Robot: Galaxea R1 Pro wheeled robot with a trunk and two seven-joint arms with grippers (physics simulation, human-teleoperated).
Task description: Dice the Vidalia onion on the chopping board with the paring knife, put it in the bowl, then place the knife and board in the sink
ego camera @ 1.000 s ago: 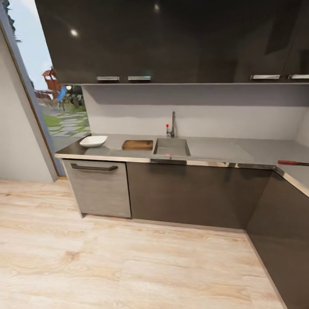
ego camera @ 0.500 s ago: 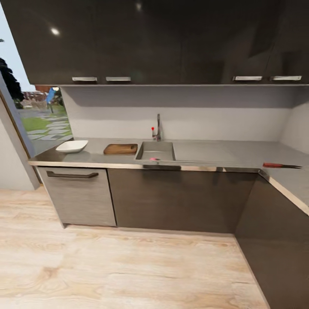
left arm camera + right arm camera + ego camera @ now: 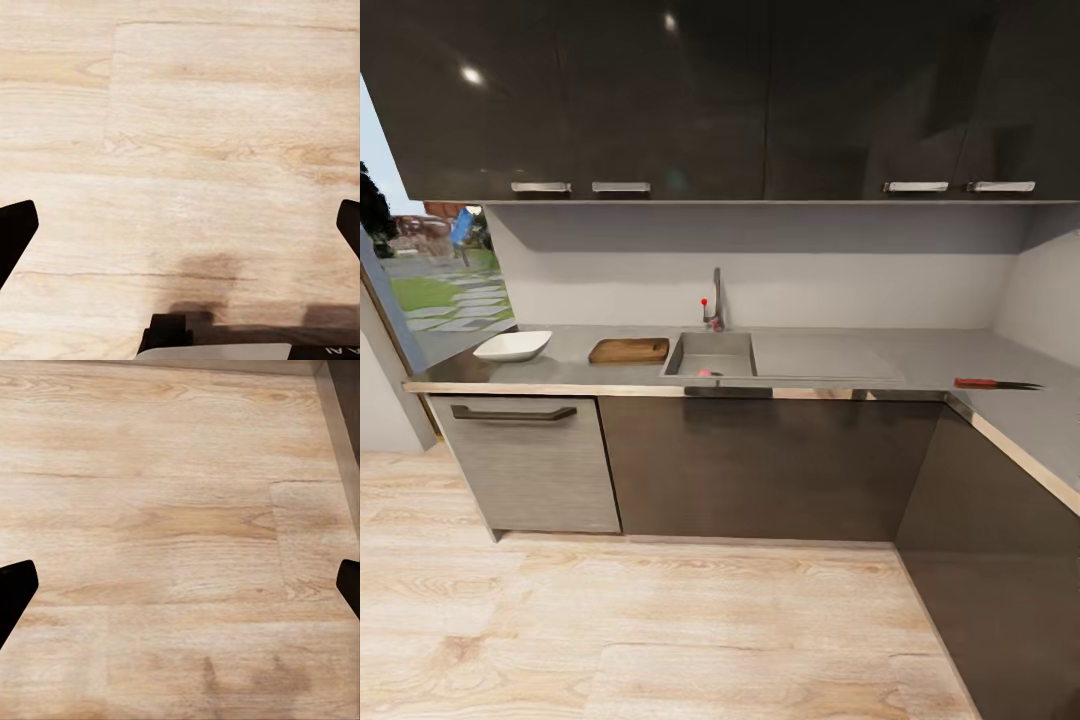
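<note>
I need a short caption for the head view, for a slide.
Kitchen counter with bowl, chopping board, onion in the sink, and paring knife far to the right.

The left gripper [image 3: 180, 225] points down at the floor [image 3: 187, 112], its two dark fingertips [image 3: 15, 232] just entering the left wrist view at the far left and far right edges, spread wide with nothing between them. At the bottom centre of that frame a dark and a pale part of the robot's own body [image 3: 217, 346] shows. The right gripper [image 3: 180, 585] hangs the same way in the right wrist view, fingertips [image 3: 15, 589] at the opposite side edges, jaws wide apart and empty.
</note>
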